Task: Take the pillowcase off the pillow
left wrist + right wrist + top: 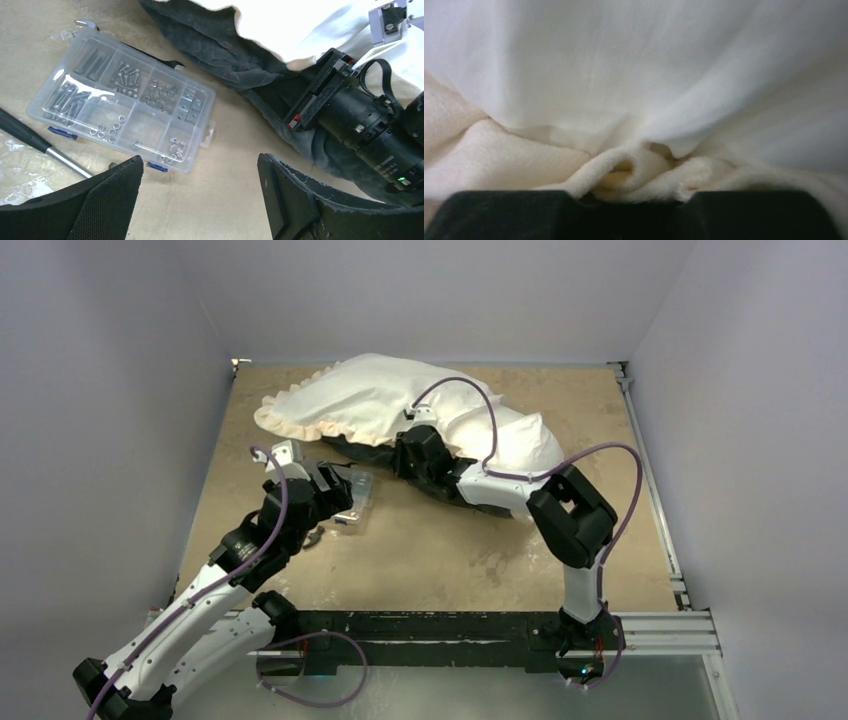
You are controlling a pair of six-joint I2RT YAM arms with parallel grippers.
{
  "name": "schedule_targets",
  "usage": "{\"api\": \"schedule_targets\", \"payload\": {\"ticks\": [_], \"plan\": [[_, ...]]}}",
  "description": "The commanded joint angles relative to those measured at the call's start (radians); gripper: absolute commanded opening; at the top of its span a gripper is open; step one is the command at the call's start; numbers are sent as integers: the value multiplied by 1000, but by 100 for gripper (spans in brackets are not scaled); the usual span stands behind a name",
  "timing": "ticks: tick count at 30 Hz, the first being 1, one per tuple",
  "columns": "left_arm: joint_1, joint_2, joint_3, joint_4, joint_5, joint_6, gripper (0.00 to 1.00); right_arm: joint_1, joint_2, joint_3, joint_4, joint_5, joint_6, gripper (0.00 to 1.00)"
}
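The pillowcase lies at the back middle of the table, white side up, with its cream frill along the left edge and the dark grey quilted side showing underneath. A smooth white bulge at its right end looks like the pillow. My right gripper is pushed into the near edge of the cover. In the right wrist view it is shut on bunched cream frill, with white cloth above. My left gripper is open and empty, above bare table, near the dark fabric.
A clear plastic box of screws lies just in front of the left gripper. A wrench lies partly under it and a hammer to its left. Walls enclose the table on three sides.
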Motion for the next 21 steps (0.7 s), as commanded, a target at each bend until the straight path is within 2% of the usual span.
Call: {"api": "schedule_targets", "payload": {"ticks": [1, 3, 5, 11, 13, 16, 21], "plan": [[1, -23, 29, -24, -22, 14, 84, -16, -84, 18, -38, -68, 41, 40], [1, -27, 30, -28, -29, 20, 84, -16, -144, 24, -53, -112, 37, 59], [1, -26, 37, -27, -32, 30, 85, -16, -192, 37, -78, -149, 23, 67], [1, 25, 76, -9, -26, 70, 86, -15, -337, 66, -142, -244, -26, 72], [1, 50, 86, 4, -16, 83, 86, -17, -388, 69, -181, -236, -4, 78], [1, 83, 98, 31, 6, 101, 87, -38, -444, 71, -264, -99, 34, 93], [2, 155, 117, 86, 68, 130, 87, -187, -497, 15, -383, -18, 111, 94]]}}
